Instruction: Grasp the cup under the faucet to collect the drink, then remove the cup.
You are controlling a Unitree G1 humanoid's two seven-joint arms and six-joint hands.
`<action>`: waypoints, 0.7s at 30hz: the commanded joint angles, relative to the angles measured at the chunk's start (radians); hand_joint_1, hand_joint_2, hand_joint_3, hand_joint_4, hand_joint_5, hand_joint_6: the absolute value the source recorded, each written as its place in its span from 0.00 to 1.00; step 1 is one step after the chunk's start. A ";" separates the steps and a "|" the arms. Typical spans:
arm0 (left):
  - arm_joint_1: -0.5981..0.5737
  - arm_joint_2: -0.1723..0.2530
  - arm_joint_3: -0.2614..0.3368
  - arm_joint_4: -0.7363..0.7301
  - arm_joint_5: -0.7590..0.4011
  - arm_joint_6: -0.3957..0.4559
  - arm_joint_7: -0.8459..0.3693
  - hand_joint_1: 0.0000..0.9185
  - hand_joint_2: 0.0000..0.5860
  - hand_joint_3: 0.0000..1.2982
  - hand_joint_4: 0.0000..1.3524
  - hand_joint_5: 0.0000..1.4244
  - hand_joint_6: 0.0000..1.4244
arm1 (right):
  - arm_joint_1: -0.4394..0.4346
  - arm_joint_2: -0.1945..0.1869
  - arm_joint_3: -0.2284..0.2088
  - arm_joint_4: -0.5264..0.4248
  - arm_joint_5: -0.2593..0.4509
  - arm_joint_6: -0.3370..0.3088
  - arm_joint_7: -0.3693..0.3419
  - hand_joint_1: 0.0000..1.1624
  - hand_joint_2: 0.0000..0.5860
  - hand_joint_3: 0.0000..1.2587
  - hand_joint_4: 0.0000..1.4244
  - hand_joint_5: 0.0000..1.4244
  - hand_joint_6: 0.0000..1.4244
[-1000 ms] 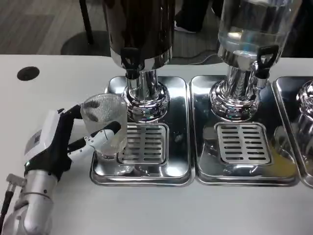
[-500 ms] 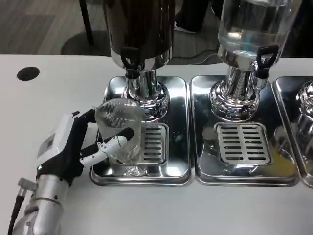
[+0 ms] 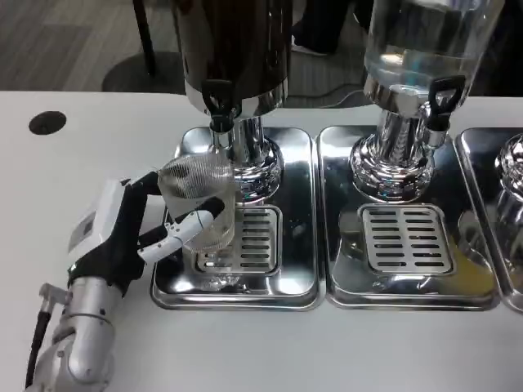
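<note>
Chrome dominates the upper centre of the frame: the dark-bodied drink dispenser (image 3: 233, 49) on its polished column, with the black-handled faucet (image 3: 217, 102) and the shiny steel drip tray (image 3: 286, 269) beneath. The white-and-black left hand (image 3: 122, 233), at lower left, wraps its fingers around the clear ribbed plastic cup (image 3: 200, 204), held over the tray's left grate. The cup's long axis is near upright, mouth tilted slightly toward the camera; if it sits off the spout, the drink could miss or spill.
</note>
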 commanded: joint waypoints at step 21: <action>0.004 -0.029 -0.093 0.027 0.046 -0.003 0.048 0.25 0.31 0.26 0.30 0.17 0.07 | 0.010 -0.001 -0.015 -0.018 0.014 -0.021 -0.002 0.52 1.00 0.32 0.19 0.13 0.09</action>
